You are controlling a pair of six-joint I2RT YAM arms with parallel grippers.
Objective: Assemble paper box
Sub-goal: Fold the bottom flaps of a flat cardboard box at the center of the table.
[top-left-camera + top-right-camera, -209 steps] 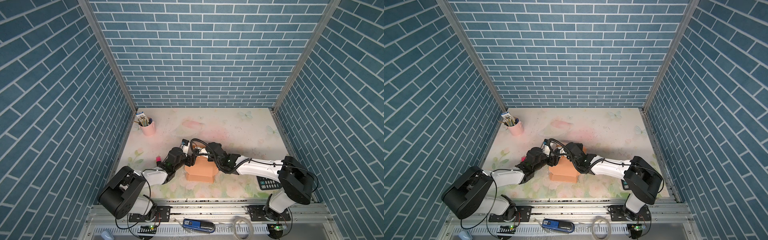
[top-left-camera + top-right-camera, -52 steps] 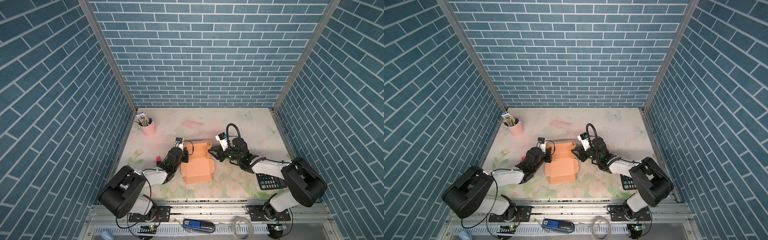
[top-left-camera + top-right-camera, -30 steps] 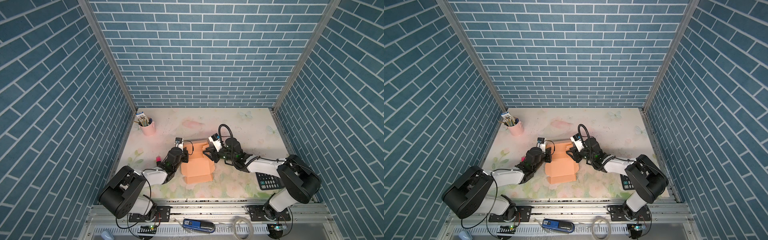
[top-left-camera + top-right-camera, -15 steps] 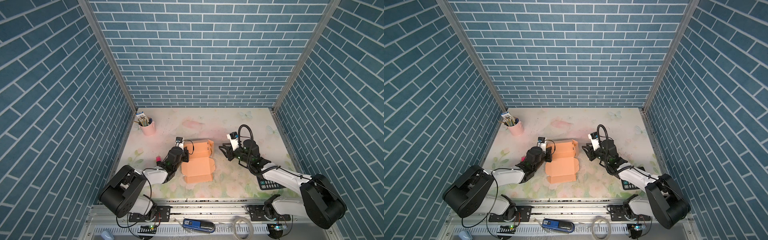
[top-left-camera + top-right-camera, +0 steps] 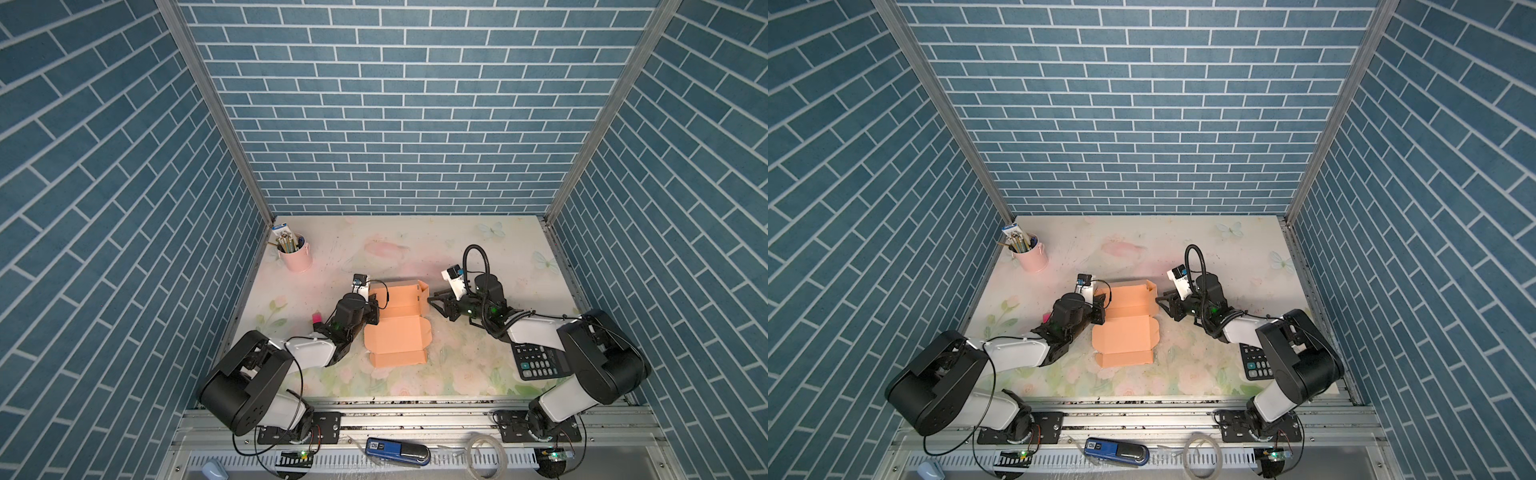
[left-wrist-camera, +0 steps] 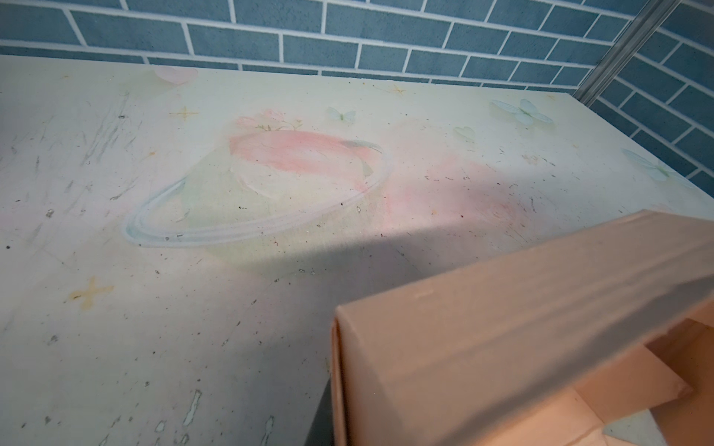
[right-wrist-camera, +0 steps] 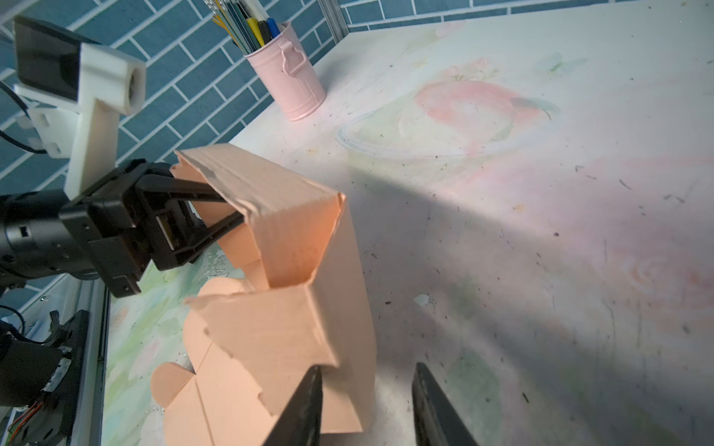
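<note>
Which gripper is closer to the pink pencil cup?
Left. The left gripper, shut on the paper box, is on the side toward the pencil cup; the right gripper, open, sits across the box.

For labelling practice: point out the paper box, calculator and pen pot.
paper box (image 5: 397,334): in a top view, middle panel
calculator (image 5: 540,365): in a top view, keypad
pen pot (image 5: 298,259): in a top view, side wall

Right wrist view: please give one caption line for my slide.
The left gripper pinches a raised wall of the paper box; open right gripper hovers beside it.
</note>
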